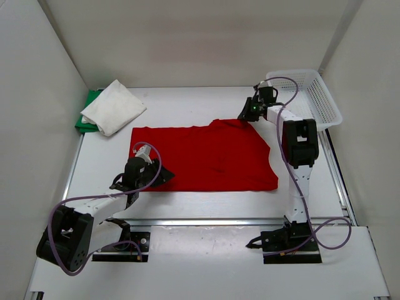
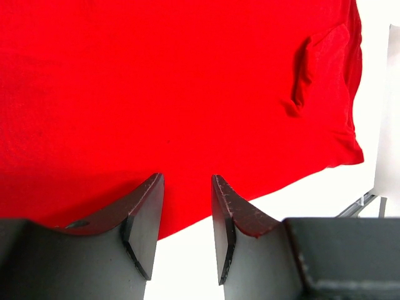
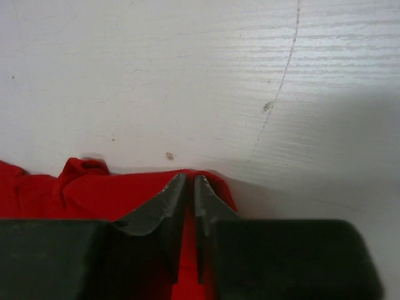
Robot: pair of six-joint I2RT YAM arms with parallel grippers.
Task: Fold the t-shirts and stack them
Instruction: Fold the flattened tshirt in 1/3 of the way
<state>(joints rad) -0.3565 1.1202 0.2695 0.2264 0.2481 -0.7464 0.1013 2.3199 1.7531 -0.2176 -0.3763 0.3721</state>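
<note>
Top external: red t-shirt (image 1: 203,159) lies spread out, centre; white t-shirt (image 1: 114,106) sits atop green t-shirt (image 1: 87,119) far left, green mostly hidden.
Left wrist: left gripper (image 2: 186,181) spread over near hem, holding nothing. Cloth likely soft, light, limp; take at corners or hem.
Right wrist: right gripper (image 3: 189,178) almost pressed together at far corner; whether it nips cloth, cannot tell.

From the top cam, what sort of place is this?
Probably a lab robot test cell: plain white walls box in a white table, left arm and right arm are bolted at its near edge, and a red t-shirt lies spread out.
</note>
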